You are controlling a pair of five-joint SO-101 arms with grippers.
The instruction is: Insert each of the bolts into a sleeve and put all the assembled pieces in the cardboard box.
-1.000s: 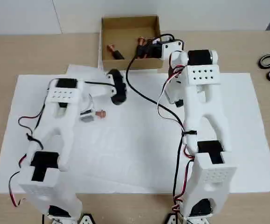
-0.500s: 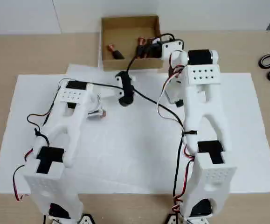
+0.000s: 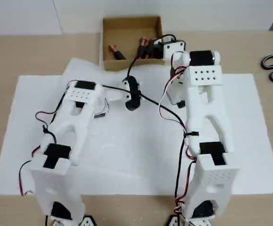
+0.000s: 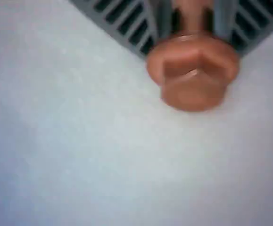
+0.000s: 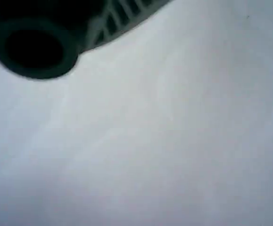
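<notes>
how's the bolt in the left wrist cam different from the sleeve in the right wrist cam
Colour: the bolt is copper-brown, while the sleeve is black.
End shape: the bolt shows a solid, faceted head, while the sleeve shows a round rim around an open hole.
Shared: each is held above the white sheet.

**Matt plastic, paper and card**

The bolt (image 4: 192, 70) looks smooth and copper-toned with a faint sheen. The left gripper (image 4: 193, 16) has ribbed grey plastic fingers (image 4: 122, 19). The sleeve (image 5: 32, 49) is matt black. The arms (image 3: 204, 94) are matt white plastic. The white sheet (image 3: 127, 155) is slightly creased. At 12 o'clock, the cardboard box (image 3: 109, 28) is dull brown. The table (image 3: 32, 52) is pale wood-grain.
</notes>
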